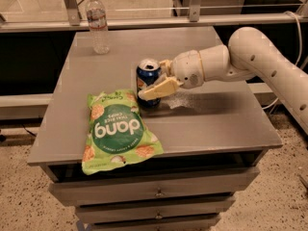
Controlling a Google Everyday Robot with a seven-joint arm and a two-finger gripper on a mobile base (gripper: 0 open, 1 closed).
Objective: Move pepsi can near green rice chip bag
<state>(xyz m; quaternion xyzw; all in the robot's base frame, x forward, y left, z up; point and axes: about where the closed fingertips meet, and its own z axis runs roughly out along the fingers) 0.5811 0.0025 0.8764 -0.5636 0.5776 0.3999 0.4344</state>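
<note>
— At the centre of the grey table (216, 124), what is the arm doing?

— Item 1: the gripper (153, 81), letting go of the pepsi can (146, 76). From my station I see one pale finger (159, 88) laid across the near side of the can and the other behind its far side. The can stands upright between them, with its silver top and part of its dark blue wall showing.

— Does the can rest on the surface?

— I cannot tell whether its base touches the table or hangs just above it.

— And where is the target?

— Item 2: the green rice chip bag (118, 129), lying flat on the near left part of the table. Its lettering is upside down from my view, and its near edge reaches slightly past the table's front edge. The can is just beside the bag's far right corner. I cannot tell whether the two touch.

— How does the arm come in?

— Item 3: the white arm (255, 57) enters from the right and runs leftward above the table. Its rounded wrist is just to the right of the can.

— Anything else on the table?

— Item 4: a clear water bottle (98, 23), upright at the far left corner, well apart from the can and the bag. Below the table top, at the near side, are grey drawers (154, 194).
</note>
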